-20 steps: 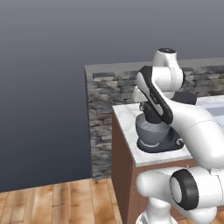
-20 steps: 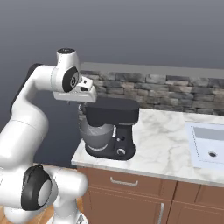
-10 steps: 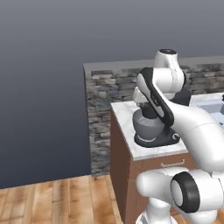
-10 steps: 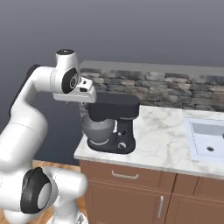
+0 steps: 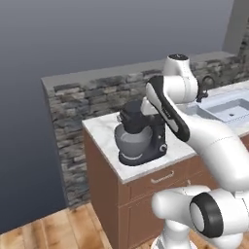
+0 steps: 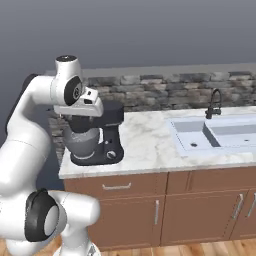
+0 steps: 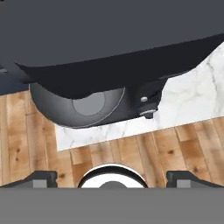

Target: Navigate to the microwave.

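A plain dark grey wall [image 6: 150, 30] closes off the back of the room, and a wood plank floor [image 5: 53, 228] runs below it. Across the right base view, from 9 o'clock to 3 o'clock, stretches the bench [image 6: 150, 145], topped in white marble over brown cabinet fronts [image 6: 200, 205] with slim bar handles. A low rough stone backsplash [image 6: 165, 92] stands along its far edge.

Toward 3 o'clock a pale sink [image 6: 220, 132] is sunk into the marble, and a dark curved faucet [image 6: 215, 102] rises at the sink's 12 o'clock edge. At the bench's 9 o'clock end, well apart from the sink, a black stand mixer [image 6: 107, 135] stands upright with a grey metal bowl [image 6: 82, 142] under its head.

The end effector [image 7: 112, 179] hangs just beside the mixer head, pointing down. In the hand view its fingertips [image 7: 41, 177] sit far apart at 7 and 5 o'clock, released and grasping nothing. The mixer's dark head and the bowl lie toward 12 o'clock there, with the marble edge and floor planks beneath.

Where the microwave stands cannot be told from these views.
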